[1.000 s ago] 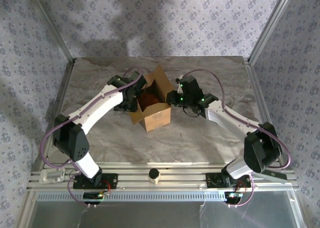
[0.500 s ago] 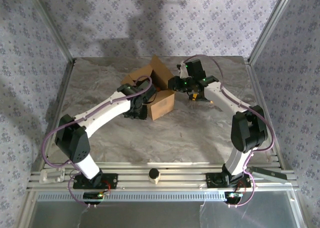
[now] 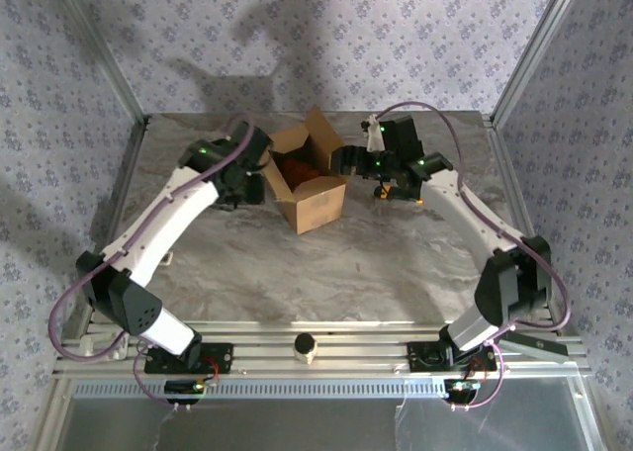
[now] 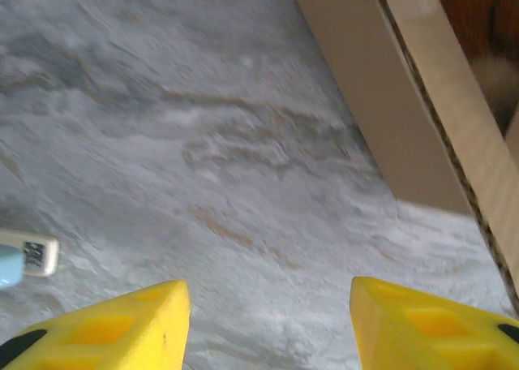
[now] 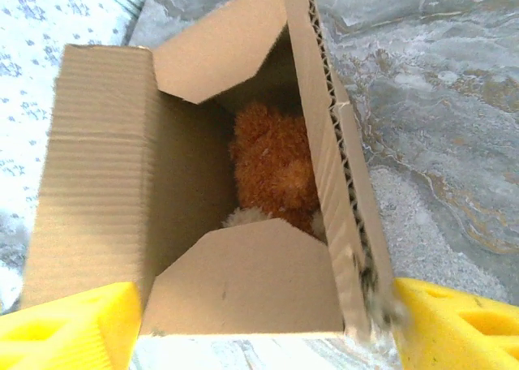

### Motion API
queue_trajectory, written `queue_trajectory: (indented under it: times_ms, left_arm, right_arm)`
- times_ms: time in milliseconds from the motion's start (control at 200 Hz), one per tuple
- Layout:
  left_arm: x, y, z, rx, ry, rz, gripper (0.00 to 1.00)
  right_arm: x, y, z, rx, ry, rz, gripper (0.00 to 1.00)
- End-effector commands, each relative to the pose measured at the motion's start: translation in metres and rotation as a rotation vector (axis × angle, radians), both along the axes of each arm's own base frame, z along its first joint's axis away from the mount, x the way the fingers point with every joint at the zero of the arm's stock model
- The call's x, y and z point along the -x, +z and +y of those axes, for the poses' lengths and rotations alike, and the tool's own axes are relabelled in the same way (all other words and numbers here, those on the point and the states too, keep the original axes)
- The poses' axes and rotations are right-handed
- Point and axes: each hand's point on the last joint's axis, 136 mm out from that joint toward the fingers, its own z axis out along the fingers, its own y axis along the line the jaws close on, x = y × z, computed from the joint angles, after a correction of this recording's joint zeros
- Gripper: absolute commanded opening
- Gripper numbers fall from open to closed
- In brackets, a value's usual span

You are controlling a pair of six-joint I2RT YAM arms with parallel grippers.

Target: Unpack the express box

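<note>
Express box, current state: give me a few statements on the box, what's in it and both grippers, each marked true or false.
1. The express box stands with its top flaps open. True.
2. The box is empty. False: an orange-brown plush toy lies inside.
3. The left gripper is clamped on a flap. False: its jaws stand apart over bare table, with the box's side off to its right.
4. The right gripper has its jaws wide apart, looking down into the open box. True.
</note>
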Motion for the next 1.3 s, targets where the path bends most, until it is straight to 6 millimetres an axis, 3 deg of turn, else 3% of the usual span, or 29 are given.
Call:
queue_trajectory:
  times_ms: [0, 200, 220, 340, 545, 715, 830, 1024, 1294]
  left_arm:
    - [-0.019, 0.028, 0.027, 0.012, 0.021, -0.067, 0.56]
    - [-0.078, 0.054, 0.039, 0.034, 0.029, -0.137, 0.56]
    - [-0.086, 0.056, 0.039, 0.033, 0.028, -0.147, 0.56]
    - [-0.133, 0.058, 0.032, 0.045, 0.021, -0.201, 0.56]
    - [-0.211, 0.039, 0.003, 0.092, -0.071, -0.235, 0.56]
    - [-0.245, 0.014, -0.023, 0.183, -0.129, -0.233, 0.56]
    - [-0.248, -0.007, -0.038, 0.257, -0.148, -0.185, 0.55]
    - [-0.227, -0.033, -0.051, 0.325, -0.152, -0.074, 0.52]
    - [-0.180, -0.048, -0.040, 0.312, -0.119, -0.047, 0.52]
  right_arm:
    - [0.014, -0.002, -0.013, 0.035, -0.093, 0.008, 0.84]
    - [0.037, 0.002, -0.016, -0.015, -0.135, 0.010, 0.92]
    - [0.042, -0.013, -0.017, -0.001, -0.140, 0.038, 0.92]
    - [0.057, -0.021, -0.007, -0.026, -0.151, 0.057, 1.00]
    - [0.066, -0.032, 0.014, -0.124, -0.161, 0.078, 1.00]
    - [0.060, -0.033, 0.017, -0.163, -0.206, 0.056, 1.00]
    - [0.056, -0.036, 0.019, -0.165, -0.209, 0.056, 1.00]
    - [0.049, -0.038, 0.019, -0.162, -0.205, 0.058, 1.00]
    - [0.037, -0.048, 0.015, -0.156, -0.213, 0.072, 1.00]
